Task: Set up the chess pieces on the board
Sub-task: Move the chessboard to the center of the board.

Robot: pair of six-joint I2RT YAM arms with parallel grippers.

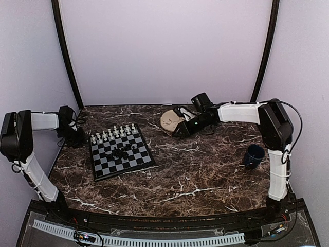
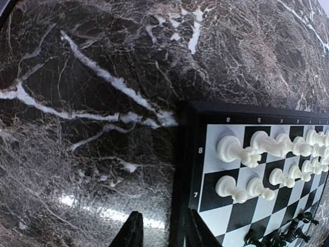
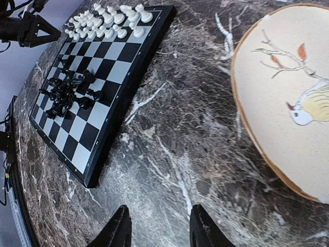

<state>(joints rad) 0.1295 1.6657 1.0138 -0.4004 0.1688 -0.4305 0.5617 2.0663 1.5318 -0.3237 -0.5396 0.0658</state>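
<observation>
At the near edge of the dark marble table [image 1: 205, 180] stand the two arm bases, one at each corner. A little farther in, on the right side, a dark blue mug [image 1: 253, 155] sits alone, well apart from everything else. Left of centre lies the board [image 1: 115, 165], turned slightly askew. The black pieces [image 3: 64, 95] are bunched in a loose heap around its middle squares, some of them tipped over. Beyond them the white pieces [image 1: 114, 134] stand upright in two tidy rows along the far edge of the board. The left gripper [image 2: 162, 231] hovers low just off the board's far left corner. Its fingers are a modest way apart, with only marble and the board's dark border showing between them, so it holds nothing. Farther back and to the right lies a round beige plate [image 3: 277, 103] painted with a bird on a twig. The right gripper [image 3: 162, 229] hangs over bare table between the board and this plate, close to the plate's rim. Its jaws are partly spread and empty.
</observation>
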